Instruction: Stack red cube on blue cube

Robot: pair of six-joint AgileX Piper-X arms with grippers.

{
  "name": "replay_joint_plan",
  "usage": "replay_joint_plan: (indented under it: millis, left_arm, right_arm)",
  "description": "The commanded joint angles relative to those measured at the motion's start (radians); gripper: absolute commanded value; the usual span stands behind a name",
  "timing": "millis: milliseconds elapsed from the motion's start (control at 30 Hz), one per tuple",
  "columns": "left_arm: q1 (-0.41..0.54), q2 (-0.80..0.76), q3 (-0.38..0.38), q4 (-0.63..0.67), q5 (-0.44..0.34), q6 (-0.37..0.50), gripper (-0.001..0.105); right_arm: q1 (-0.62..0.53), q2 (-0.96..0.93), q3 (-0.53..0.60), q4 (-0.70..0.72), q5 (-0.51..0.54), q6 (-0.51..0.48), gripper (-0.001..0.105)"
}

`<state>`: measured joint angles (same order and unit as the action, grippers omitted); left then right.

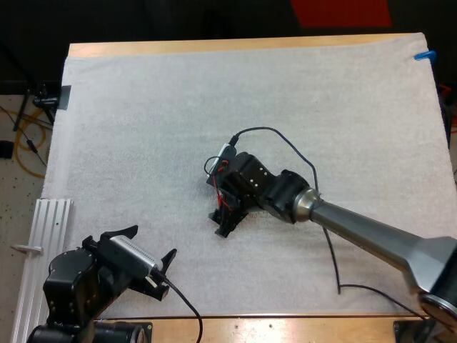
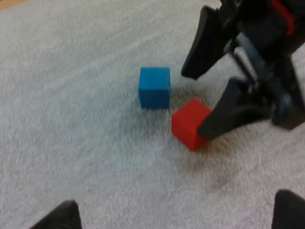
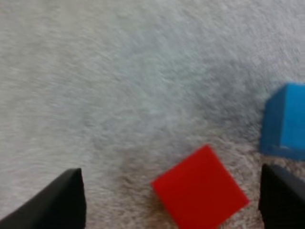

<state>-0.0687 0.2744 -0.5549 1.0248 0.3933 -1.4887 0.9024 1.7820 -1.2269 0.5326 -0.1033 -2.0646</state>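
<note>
Two cubes on the white mat: red cube sits between the right gripper's spread fingers with nothing clamped. Blue cube is just beside it, not touching, at red's 10 o'clock as seen from the left wrist. High view: right gripper low over mat centre, left gripper at the mat's 7 o'clock, fingers apart and clear of everything.

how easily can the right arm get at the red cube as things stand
Probably easily: the right gripper is open with the red cube on the mat between its fingers, nothing over it. The blue cube sits close by one finger and could get nudged.
</note>
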Motion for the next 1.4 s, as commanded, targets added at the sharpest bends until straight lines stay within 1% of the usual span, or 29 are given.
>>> replay_joint_plan:
  millis: [0,33,100,200,333,433,467,500,533,600,667,700,767,867,1033,1167,1267,1367]
  left_arm:
    - [-0.003,0.0,-0.011,0.003,0.008,0.005,0.076]
    - [-0.003,0.0,-0.011,0.003,0.008,0.005,0.076]
    - [-0.003,0.0,-0.011,0.003,0.008,0.005,0.076]
    - [-0.003,0.0,-0.011,0.003,0.008,0.005,0.076]
    - [-0.003,0.0,-0.011,0.003,0.008,0.005,0.076]
    - [-0.003,0.0,-0.011,0.003,0.008,0.005,0.076]
    - [-0.003,0.0,-0.011,0.003,0.008,0.005,0.076]
    - [-0.003,0.0,-0.011,0.003,0.008,0.005,0.076]
    - [-0.003,0.0,-0.011,0.003,0.008,0.005,0.076]
    - [-0.003,0.0,-0.011,0.003,0.008,0.005,0.076]
    - [-0.003,0.0,-0.011,0.003,0.008,0.005,0.076]
    - [-0.003,0.0,-0.011,0.003,0.008,0.005,0.076]
    - [-0.003,0.0,-0.011,0.003,0.008,0.005,0.076]
    - [-0.003,0.0,-0.011,0.003,0.008,0.005,0.076]
    - [-0.003,0.0,-0.011,0.003,0.008,0.005,0.076]
    - [-0.003,0.0,-0.011,0.003,0.008,0.005,0.076]
    - [-0.003,0.0,-0.011,0.003,0.008,0.005,0.076]
    - [-0.003,0.0,-0.011,0.003,0.008,0.005,0.076]
  right_arm:
    - [0.0,0.015,-0.006,-0.005,0.016,0.011,0.071]
    - [0.0,0.023,-0.006,-0.007,0.019,0.017,0.071]
    - [0.0,0.057,-0.006,-0.041,0.057,0.048,0.071]
    - [0.0,0.08,-0.006,-0.086,0.078,0.069,0.071]
    - [0.0,0.102,-0.008,-0.086,0.112,0.079,0.071]
    - [-0.003,0.112,-0.008,-0.086,0.116,0.089,0.071]
    - [-0.003,0.112,-0.008,-0.086,0.118,0.091,0.067]
    - [-0.003,0.112,-0.008,-0.086,0.122,0.094,0.061]
    - [-0.003,0.112,-0.008,-0.086,0.122,0.094,0.057]
    - [-0.003,0.112,-0.008,-0.086,0.122,0.101,0.041]
    - [-0.003,0.112,-0.008,-0.083,0.122,0.11,0.031]
    - [-0.003,0.112,-0.008,-0.083,0.12,0.116,0.027]
    - [-0.003,0.112,-0.008,-0.081,0.12,0.116,0.025]
    - [-0.003,0.104,-0.012,-0.081,0.123,0.116,0.025]
    - [-0.003,0.06,-0.05,-0.024,0.13,0.112,0.025]
    - [-0.003,0.01,-0.11,0.03,0.155,0.105,0.025]
    - [-0.003,0.009,-0.16,0.071,0.18,0.099,0.025]
    - [-0.012,0.018,-0.192,0.055,0.181,0.077,0.025]
